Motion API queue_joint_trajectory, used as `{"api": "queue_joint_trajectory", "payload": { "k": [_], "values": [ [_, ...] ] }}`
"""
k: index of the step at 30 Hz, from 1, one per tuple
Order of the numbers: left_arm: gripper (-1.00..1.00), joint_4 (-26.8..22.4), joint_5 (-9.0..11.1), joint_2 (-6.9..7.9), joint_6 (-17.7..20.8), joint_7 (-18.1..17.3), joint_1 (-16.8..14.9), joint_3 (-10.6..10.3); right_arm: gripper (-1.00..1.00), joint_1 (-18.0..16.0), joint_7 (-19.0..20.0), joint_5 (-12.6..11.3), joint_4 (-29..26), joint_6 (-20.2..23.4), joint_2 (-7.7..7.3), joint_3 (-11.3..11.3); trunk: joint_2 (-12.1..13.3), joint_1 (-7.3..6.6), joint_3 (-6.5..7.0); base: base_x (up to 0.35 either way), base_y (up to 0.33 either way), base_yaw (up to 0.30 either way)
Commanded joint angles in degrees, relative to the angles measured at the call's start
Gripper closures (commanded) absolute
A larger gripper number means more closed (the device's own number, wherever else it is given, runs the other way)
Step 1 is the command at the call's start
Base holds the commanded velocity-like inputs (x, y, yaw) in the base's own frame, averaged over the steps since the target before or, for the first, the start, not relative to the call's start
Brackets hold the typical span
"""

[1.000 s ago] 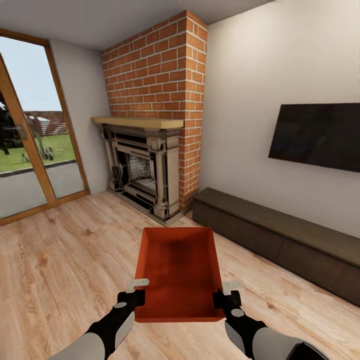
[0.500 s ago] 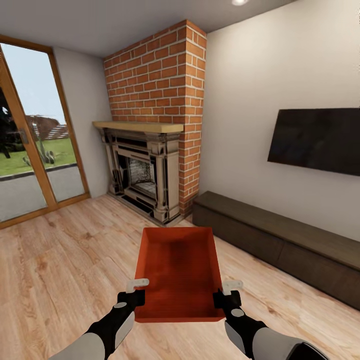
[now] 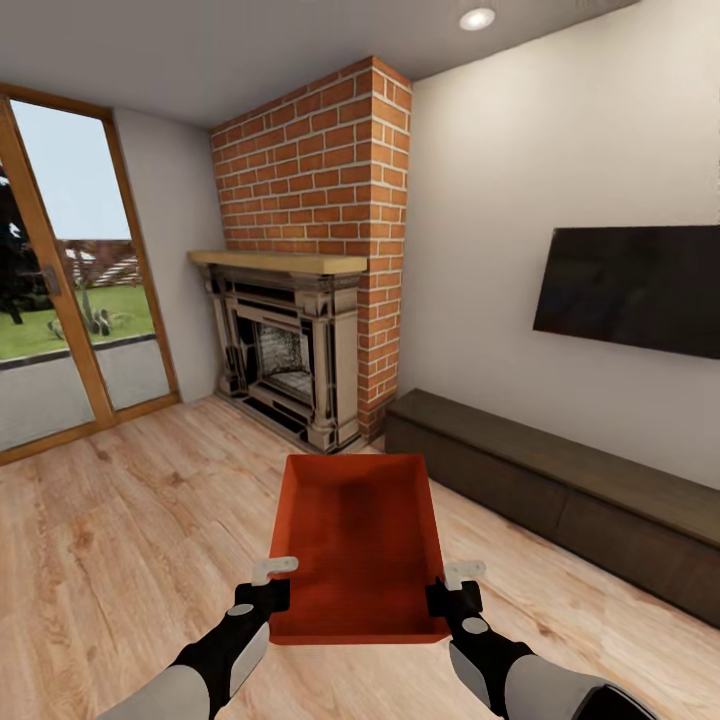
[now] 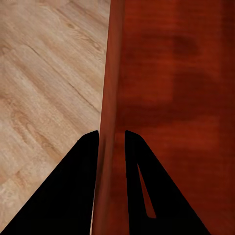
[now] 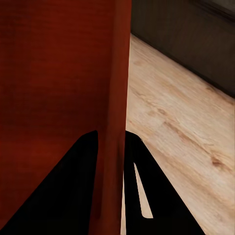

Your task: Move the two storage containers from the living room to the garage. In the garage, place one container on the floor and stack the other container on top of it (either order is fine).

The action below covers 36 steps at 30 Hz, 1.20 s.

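Transport was in hand: left pincer (image 3: 272,577) and right pincer (image 3: 455,582) each clenched a wall of the orange-red rectangular lidless storage container (image 3: 357,540); next, probably, carrying it garage-ward.

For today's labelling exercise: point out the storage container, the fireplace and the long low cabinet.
storage container (image 3: 358,535): head view, on its inner base.
fireplace (image 3: 283,350): head view, on the firebox opening.
long low cabinet (image 3: 560,470): head view, on its flat top.
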Motion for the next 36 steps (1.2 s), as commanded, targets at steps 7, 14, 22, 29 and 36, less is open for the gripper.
{"api": "queue_joint_trajectory", "payload": {
  "k": [7,14,22,29,36],
  "values": [
    [1.00,-0.18,-0.34,-0.21,-0.41,0.78,-0.05,0.32,1.00,-0.04,-0.33,-1.36,0.24,-0.20,0.36,-1.67,-0.05,0.00,0.57,0.000,0.000,0.000],
    [1.00,-0.17,-0.34,-0.17,-0.41,0.78,-0.08,0.32,1.00,-0.04,-0.31,-1.36,0.23,-0.20,0.36,-1.67,-0.05,0.00,1.22,0.000,0.000,0.000],
    [1.00,-0.16,-0.33,-0.23,-0.41,0.78,-0.07,0.32,1.00,-0.04,-0.32,-1.36,0.22,-0.20,0.36,-1.67,-0.05,0.00,1.95,0.000,0.000,0.000],
    [1.00,-0.18,-0.34,-0.23,-0.41,0.78,-0.08,0.32,1.00,-0.04,-0.33,-1.36,0.21,-0.20,0.36,-1.67,-0.05,0.00,2.59,0.000,0.000,0.000],
    [1.00,-0.20,-0.34,-0.24,-0.41,0.78,-0.07,0.32,1.00,-0.04,-0.34,-1.36,0.22,-0.20,0.36,-1.67,-0.05,0.00,3.23,0.000,0.000,0.000]
  ]
}}
